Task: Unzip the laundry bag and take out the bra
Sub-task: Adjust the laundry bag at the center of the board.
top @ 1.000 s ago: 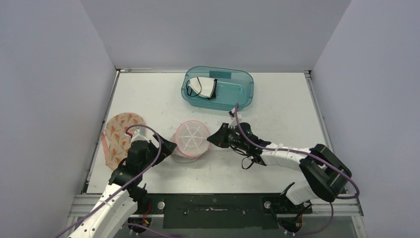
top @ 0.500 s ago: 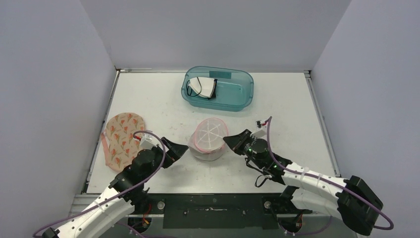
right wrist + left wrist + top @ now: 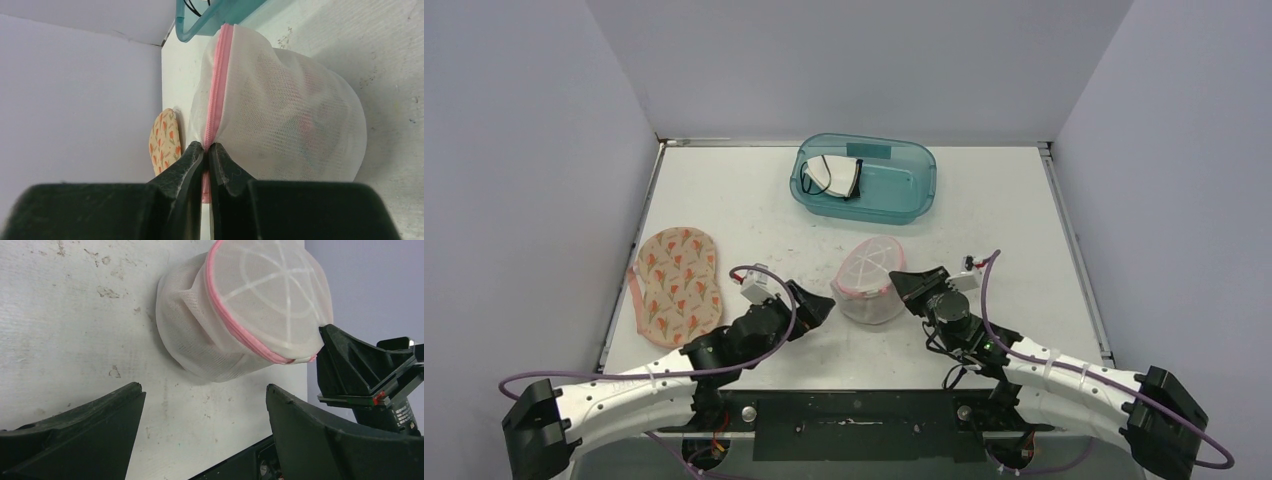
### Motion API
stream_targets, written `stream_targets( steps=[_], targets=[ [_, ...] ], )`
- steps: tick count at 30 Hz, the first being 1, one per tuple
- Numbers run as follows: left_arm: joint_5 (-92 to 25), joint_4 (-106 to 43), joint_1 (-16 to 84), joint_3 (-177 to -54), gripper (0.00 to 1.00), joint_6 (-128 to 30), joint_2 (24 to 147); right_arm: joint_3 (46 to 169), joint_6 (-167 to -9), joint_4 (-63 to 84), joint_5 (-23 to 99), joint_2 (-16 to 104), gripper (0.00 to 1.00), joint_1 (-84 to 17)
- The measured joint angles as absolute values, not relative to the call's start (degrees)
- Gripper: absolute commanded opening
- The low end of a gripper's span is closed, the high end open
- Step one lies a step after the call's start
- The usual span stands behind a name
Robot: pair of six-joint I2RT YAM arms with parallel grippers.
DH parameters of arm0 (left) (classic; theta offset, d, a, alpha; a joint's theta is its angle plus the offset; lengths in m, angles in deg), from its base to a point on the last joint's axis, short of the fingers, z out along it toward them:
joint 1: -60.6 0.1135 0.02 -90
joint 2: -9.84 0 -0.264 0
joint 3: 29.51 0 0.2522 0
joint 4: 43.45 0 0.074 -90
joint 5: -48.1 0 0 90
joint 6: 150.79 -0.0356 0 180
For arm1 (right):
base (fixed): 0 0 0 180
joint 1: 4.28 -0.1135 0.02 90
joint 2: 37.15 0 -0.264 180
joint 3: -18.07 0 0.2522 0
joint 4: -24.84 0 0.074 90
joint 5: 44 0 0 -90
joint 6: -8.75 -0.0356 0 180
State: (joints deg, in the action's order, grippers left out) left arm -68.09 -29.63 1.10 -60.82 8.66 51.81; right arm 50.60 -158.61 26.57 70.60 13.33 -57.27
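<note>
The right gripper (image 3: 206, 148) is pinched shut on the zip (image 3: 216, 90) of the bag (image 3: 871, 287), which is tilted on the table (image 3: 724, 200). The left gripper (image 3: 822, 302) is held open just beside it. Unbraced, the bag could be dragged rather than unzipped, with the bra, presumably inside, never freed.

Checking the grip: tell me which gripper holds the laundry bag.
The right gripper, pinched shut on the pink zipper of the laundry bag; the left gripper stands wide open beside it, touching nothing.
</note>
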Motion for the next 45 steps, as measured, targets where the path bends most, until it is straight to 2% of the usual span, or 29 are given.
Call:
stream_targets(
  steps=[10,21,31,45],
  targets=[
    [-68.8,-36.5,-1.0,-62.5,0.88,10.5,60.0,48.3,-160.4,27.6,70.8,17.0,0.05,-57.6],
    [-66.3,-42.7,-1.3,-66.8,0.81,13.7,69.6,47.3,-160.4,27.9,69.9,16.0,0.05,-58.1],
    [-60.3,-49.1,0.7,-66.9,0.7,18.0,75.1,47.1,-158.3,27.1,69.1,14.5,0.05,-58.4],
    [-56.6,-53.8,2.5,-66.9,0.5,18.6,80.8,46.7,-153.0,27.3,67.0,13.7,0.05,-58.7]
  ],
)
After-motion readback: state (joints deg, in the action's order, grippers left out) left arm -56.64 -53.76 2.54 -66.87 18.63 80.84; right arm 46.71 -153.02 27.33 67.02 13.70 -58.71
